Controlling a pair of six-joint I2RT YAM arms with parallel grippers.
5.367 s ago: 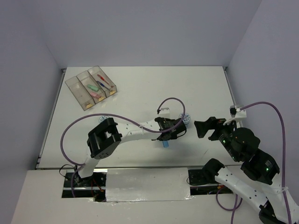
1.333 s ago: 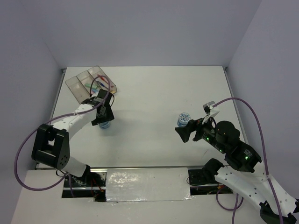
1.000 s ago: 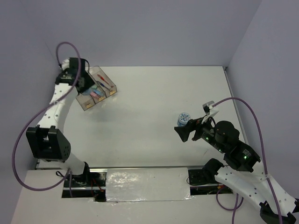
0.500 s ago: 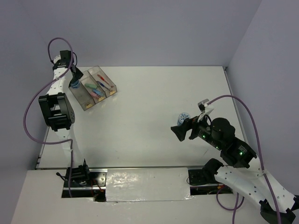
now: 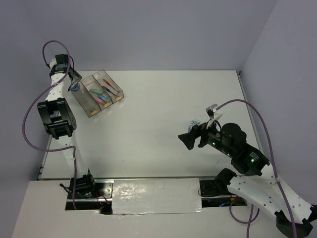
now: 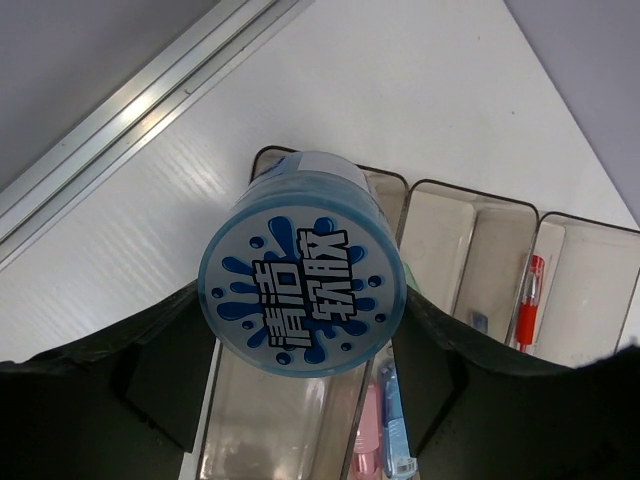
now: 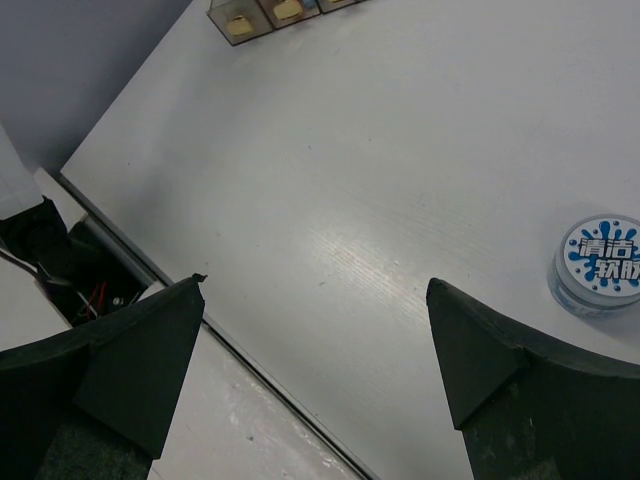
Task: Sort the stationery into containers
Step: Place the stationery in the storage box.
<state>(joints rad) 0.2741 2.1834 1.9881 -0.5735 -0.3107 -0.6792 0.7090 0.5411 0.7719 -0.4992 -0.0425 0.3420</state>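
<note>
By the end compartment of the clear plastic bin row [image 6: 445,250], left jaws clasp a round blue-white tub of cleaning gel [image 6: 302,265], seemingly due for lowering and release; right jaws gape empty.

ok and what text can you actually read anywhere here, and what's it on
"清洁软胶": on the blue-splash face of the tub held above the bins.
"清洁软胶": same print, smaller, on the second tub lying on the table.
Too small to read: the yellowish labels on the bin ends.
</note>
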